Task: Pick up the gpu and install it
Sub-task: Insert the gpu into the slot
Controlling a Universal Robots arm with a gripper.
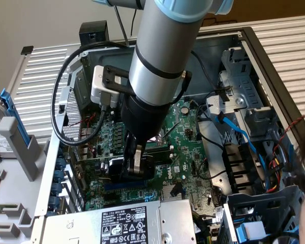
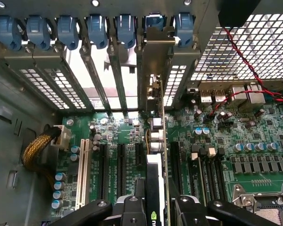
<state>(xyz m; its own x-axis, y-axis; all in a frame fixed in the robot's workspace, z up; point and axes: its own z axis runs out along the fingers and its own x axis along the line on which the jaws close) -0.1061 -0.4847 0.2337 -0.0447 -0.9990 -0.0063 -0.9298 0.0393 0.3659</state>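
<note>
The gpu (image 1: pixel 151 166), a short card with a black cooler block, stands on edge low inside the open computer case, right over the expansion slots of the green motherboard (image 1: pixel 185 147). My gripper (image 1: pixel 136 163) reaches down from the arm and is shut on it. In the wrist view the gpu (image 2: pixel 154 176) runs edge-on between my two black fingers (image 2: pixel 132 209). Its silver end bracket (image 2: pixel 156 56) stands against the rear slot openings of the case, under the blue clips. Whether the card's edge sits in its slot is hidden.
A row of blue retaining clips (image 2: pixel 66 28) lines the rear slot bars. White and black expansion slots (image 2: pixel 82 169) lie beside the card. The power supply (image 1: pixel 122 223) sits at the near side, a metal drive cage (image 1: pixel 244 101) and blue cables (image 1: pixel 234 127) at the exterior view's right.
</note>
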